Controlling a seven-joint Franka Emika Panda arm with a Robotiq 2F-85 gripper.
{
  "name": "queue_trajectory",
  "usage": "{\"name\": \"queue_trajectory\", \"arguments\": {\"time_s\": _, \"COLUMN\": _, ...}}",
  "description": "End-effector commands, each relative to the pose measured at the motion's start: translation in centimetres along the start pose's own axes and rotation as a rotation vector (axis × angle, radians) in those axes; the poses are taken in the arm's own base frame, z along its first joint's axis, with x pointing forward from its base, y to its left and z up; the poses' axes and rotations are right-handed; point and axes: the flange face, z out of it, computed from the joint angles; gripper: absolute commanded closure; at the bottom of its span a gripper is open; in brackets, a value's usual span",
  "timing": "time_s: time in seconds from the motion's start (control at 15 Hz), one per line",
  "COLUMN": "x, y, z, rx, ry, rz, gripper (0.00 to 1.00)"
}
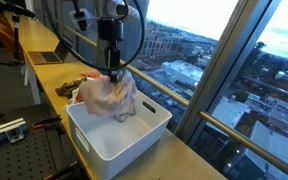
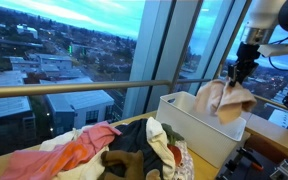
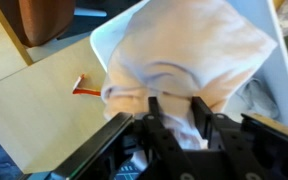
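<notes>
My gripper (image 1: 114, 72) is opening on a pale pink cloth (image 1: 109, 95) and holds it hanging over a white plastic bin (image 1: 134, 135). In an exterior view the gripper (image 2: 234, 78) holds the cloth (image 2: 227, 100) above the bin (image 2: 199, 130). In the wrist view the cloth (image 3: 189, 55) fills the upper middle of the picture, bunched between the two fingers (image 3: 174, 108), with the bin's white wall (image 3: 104, 45) behind it.
A pile of clothes (image 2: 104, 150) in pink, white, dark and patterned fabric lies on the wooden counter (image 1: 54, 85) beside the bin. A laptop (image 1: 49, 55) sits farther back. Large windows run along the counter. An orange-red item (image 3: 84, 88) lies on the counter.
</notes>
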Motion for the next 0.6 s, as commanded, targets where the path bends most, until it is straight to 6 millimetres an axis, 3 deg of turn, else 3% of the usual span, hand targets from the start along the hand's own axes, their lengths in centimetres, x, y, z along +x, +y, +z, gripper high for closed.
{"name": "queue_trajectory", "arguments": {"time_s": 0.0, "x": -4.1, "y": 7.4, "z": 2.4, "rx": -0.011, "ry": 0.02, "rz": 0.003, "gripper": 0.29}}
{"name": "queue_trajectory", "arguments": {"time_s": 0.13, "x": -6.5, "y": 11.3, "z": 3.4, "rx": -0.023, "ry": 0.033, "rz": -0.001, "gripper": 0.14}}
{"name": "queue_trajectory", "arguments": {"time_s": 0.2, "x": -7.3, "y": 12.2, "z": 3.5, "rx": -0.028, "ry": 0.044, "rz": -0.008, "gripper": 0.07}}
{"name": "queue_trajectory", "arguments": {"time_s": 0.27, "x": -7.6, "y": 11.8, "z": 3.0, "rx": -0.025, "ry": 0.058, "rz": -0.027, "gripper": 0.0}}
{"name": "queue_trajectory", "arguments": {"time_s": 0.4, "x": -8.0, "y": 8.4, "z": 1.9, "rx": -0.01, "ry": 0.091, "rz": -0.08, "gripper": 0.0}}
{"name": "queue_trajectory", "arguments": {"time_s": 0.53, "x": -7.9, "y": 2.5, "z": 0.3, "rx": 0.006, "ry": 0.138, "rz": -0.162, "gripper": 0.0}}
